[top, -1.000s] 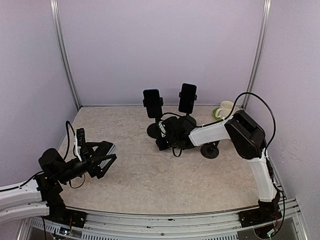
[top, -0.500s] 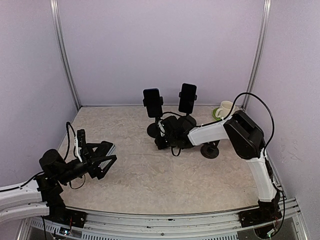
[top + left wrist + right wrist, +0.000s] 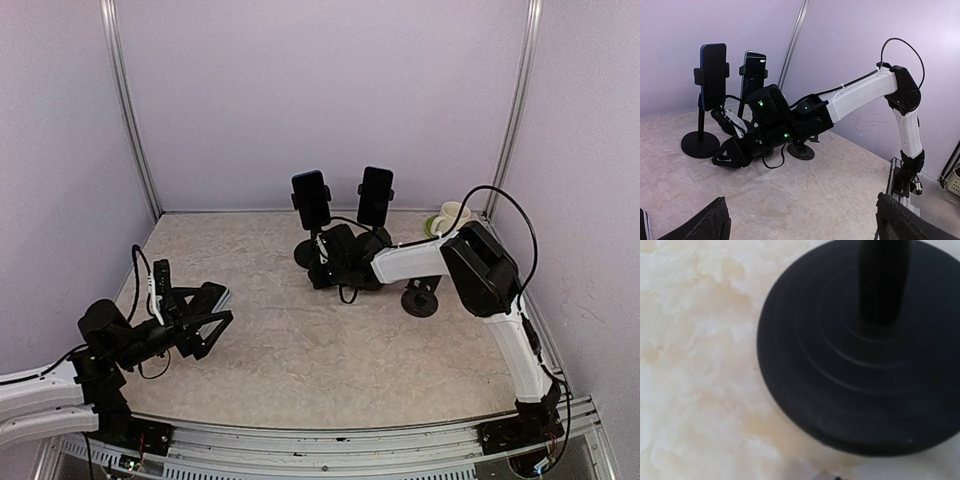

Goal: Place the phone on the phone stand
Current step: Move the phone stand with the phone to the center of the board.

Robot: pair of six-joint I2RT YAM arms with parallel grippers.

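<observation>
Two dark phones stand upright in black stands at the back: the left phone (image 3: 311,200) (image 3: 713,67) and the right phone (image 3: 375,196) (image 3: 753,75). My right gripper (image 3: 321,268) (image 3: 726,154) lies low on the table against the left stand's round base (image 3: 303,257) (image 3: 865,355). Its wrist view is filled by that base and its pole (image 3: 885,280), with no fingers showing, but it is partly open. My left gripper (image 3: 207,316) is open and empty at the near left, and its fingers (image 3: 714,222) frame bare table.
Another round black stand base (image 3: 420,300) (image 3: 801,151) sits under my right forearm, its top hidden. A white cup (image 3: 450,217) on a green saucer stands at the back right. Purple walls with metal posts close the back and sides.
My right gripper has pushed further back toward the left stand's base. The left phone and its stand have shifted slightly to the right. My left gripper has barely moved.
</observation>
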